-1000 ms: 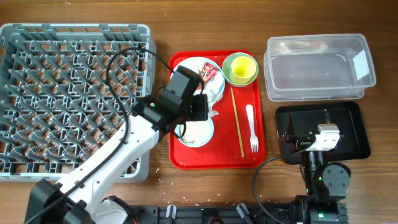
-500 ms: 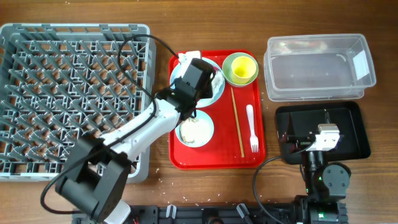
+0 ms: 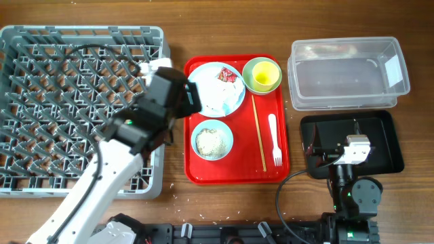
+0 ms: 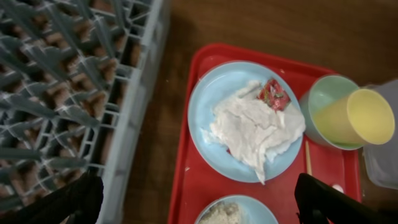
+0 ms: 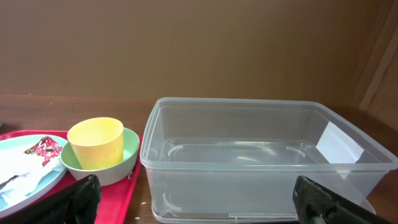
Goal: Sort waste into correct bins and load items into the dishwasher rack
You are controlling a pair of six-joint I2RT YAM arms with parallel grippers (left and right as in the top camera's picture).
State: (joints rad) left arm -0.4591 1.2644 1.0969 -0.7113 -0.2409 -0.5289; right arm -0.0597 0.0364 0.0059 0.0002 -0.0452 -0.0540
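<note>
Nearest to the robot's base, the right gripper [image 5: 199,200] is seen above the black tray [image 3: 380,132], its jaws spread wide and nothing between them. In the near half of the red serving tray [image 3: 203,173], the bowl of rice [image 3: 213,139], the white fork [image 3: 274,139] and the chopsticks [image 3: 258,132] are found. The left gripper [image 4: 196,202] is held over the tray's left edge, beside the dishwasher rack [image 3: 74,102]; its jaws are also fully apart and empty. Further back, the crumpled napkin [image 4: 255,127] is lying on the blue plate [image 4: 205,118], with the red-and-white wrapper [image 4: 272,93] touching its far edge. The yellow cup [image 4: 364,115] is nested in a second bowl [image 4: 320,102], and the clear tub [image 3: 349,71] is placed behind the black tray. It is judged that no waste is sorted yet. If the napkin is pinched carelessly, the wrapper could be taken with it into the wrong bin, or the plate could be dragged. The rack wall could be struck by a low approach.
</note>
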